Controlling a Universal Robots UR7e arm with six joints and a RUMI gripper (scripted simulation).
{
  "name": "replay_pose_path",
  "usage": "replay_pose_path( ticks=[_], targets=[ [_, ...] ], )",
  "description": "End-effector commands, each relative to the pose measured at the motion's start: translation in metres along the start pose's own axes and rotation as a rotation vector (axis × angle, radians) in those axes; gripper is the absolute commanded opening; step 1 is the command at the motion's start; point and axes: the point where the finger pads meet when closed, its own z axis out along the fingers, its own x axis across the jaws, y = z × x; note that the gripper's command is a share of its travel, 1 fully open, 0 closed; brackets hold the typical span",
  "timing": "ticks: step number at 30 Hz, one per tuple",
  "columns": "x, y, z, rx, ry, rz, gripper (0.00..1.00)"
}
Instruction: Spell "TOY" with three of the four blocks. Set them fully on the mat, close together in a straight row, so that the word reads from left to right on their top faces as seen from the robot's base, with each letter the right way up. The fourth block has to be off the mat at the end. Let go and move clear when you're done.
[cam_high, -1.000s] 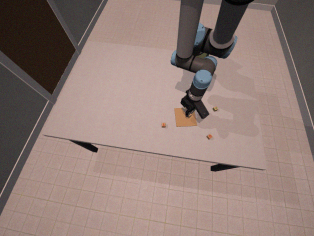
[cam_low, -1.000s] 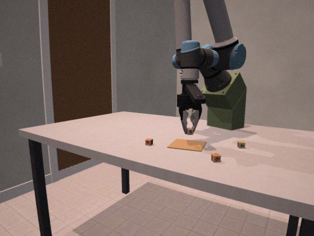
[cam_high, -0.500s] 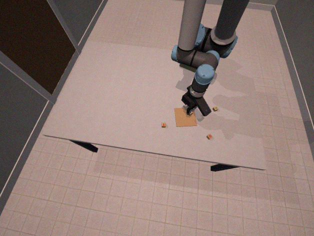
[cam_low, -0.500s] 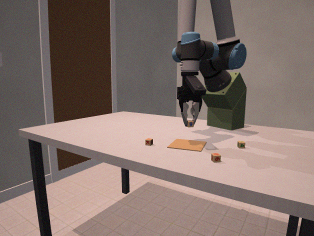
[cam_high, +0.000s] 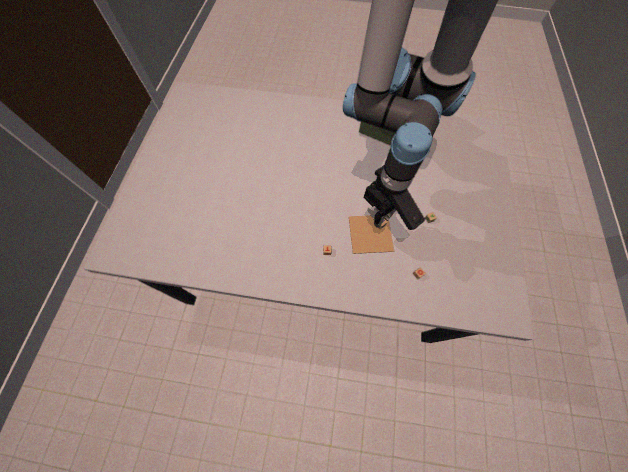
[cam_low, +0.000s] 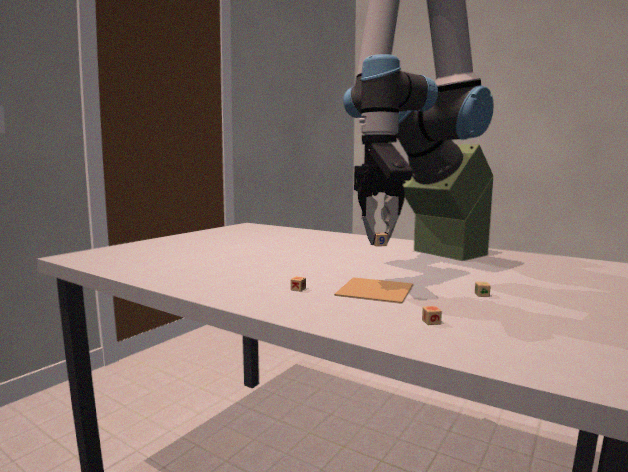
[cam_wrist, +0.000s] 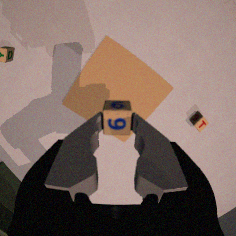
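Observation:
My gripper is shut on a wooden block with blue characters, one like a 9 or 6, and holds it in the air above the base-side part of the orange mat. The red T block lies on the table beside the mat. The red O block lies off the mat's far corner, turned at an angle. The green Y block lies off the mat on the other side from the T.
The green robot base stands at the back of the table. Arm shadows fall over part of the mat and the table around the Y block. The table's front edge runs beyond the T and O blocks.

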Motion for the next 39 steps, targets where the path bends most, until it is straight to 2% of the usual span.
replay_pose_path(
  ticks=[1, 22, 39],
  targets=[
    [0.000, 0.000, -0.002, 0.001, 0.000, 0.000, 0.05],
    [0.002, 0.002, -0.002, -0.001, -0.003, -0.019, 0.05],
    [0.028, 0.035, 0.007, -0.009, -0.030, -0.269, 0.05]
  ],
)
